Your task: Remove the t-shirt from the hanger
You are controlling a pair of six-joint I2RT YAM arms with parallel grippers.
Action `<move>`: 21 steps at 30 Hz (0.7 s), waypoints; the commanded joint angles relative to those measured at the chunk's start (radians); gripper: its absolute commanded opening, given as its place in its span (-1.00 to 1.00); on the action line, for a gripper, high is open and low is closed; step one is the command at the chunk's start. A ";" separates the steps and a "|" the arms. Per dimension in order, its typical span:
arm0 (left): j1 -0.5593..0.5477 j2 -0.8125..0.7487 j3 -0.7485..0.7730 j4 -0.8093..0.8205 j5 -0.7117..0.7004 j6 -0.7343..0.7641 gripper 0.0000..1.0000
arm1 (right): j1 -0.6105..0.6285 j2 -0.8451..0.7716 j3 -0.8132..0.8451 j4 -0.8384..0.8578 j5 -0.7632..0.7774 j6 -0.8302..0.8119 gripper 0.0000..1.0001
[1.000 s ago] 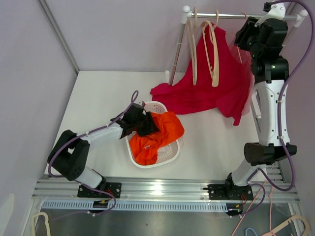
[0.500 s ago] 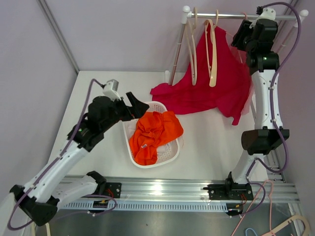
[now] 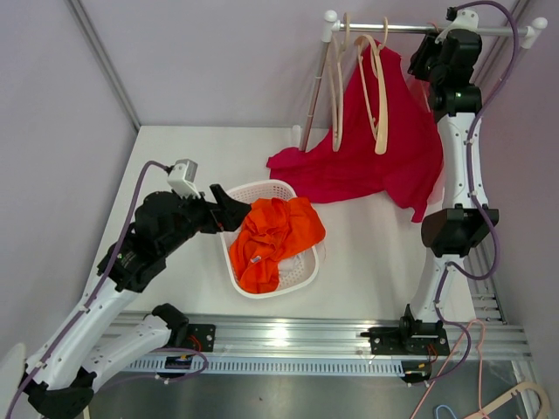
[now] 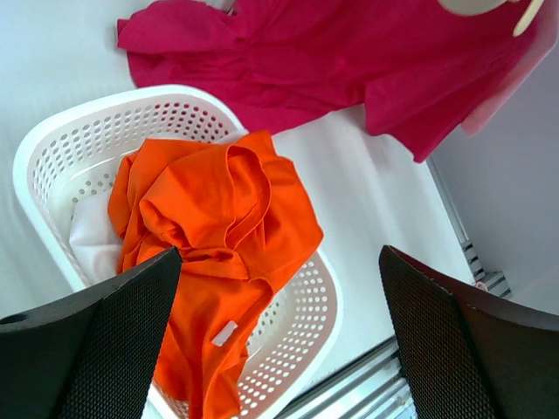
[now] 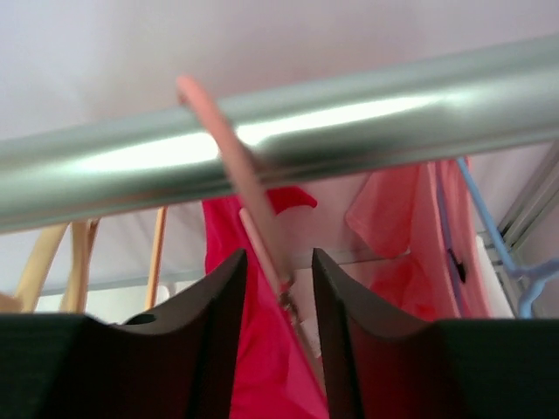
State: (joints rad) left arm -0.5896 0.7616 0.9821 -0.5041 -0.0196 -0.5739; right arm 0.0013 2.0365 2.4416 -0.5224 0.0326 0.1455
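Garments include red t-shirt [image 3: 402,144] on rail [image 3: 410,29], orange shirt [image 3: 275,236] in basket [image 3: 258,188]; left hand [image 3: 234,209] spread wide, right hand [image 5: 278,260] hard to judge.

top view looks down from behind the arms; left wrist looks down over the white perforated plastic basket [image 4: 61,157], shared; right wrist looks roughly level, close beneath the silver metal rail [image 5: 349,118].
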 commanded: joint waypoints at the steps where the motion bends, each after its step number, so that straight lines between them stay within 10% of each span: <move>1: -0.006 -0.025 -0.016 -0.011 -0.002 0.042 0.99 | -0.021 0.031 0.062 0.048 -0.022 0.002 -0.31; 6: -0.007 -0.019 -0.016 -0.007 0.006 0.043 0.99 | -0.020 0.021 0.071 0.013 -0.020 0.020 -1.00; 21: -0.015 -0.111 0.044 0.033 0.106 0.169 0.99 | -0.020 -0.214 0.103 0.006 -0.053 0.058 -1.00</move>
State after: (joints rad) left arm -0.5976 0.6788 0.9749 -0.4896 0.0498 -0.4683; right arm -0.0151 1.9381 2.4767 -0.5797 -0.0090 0.1894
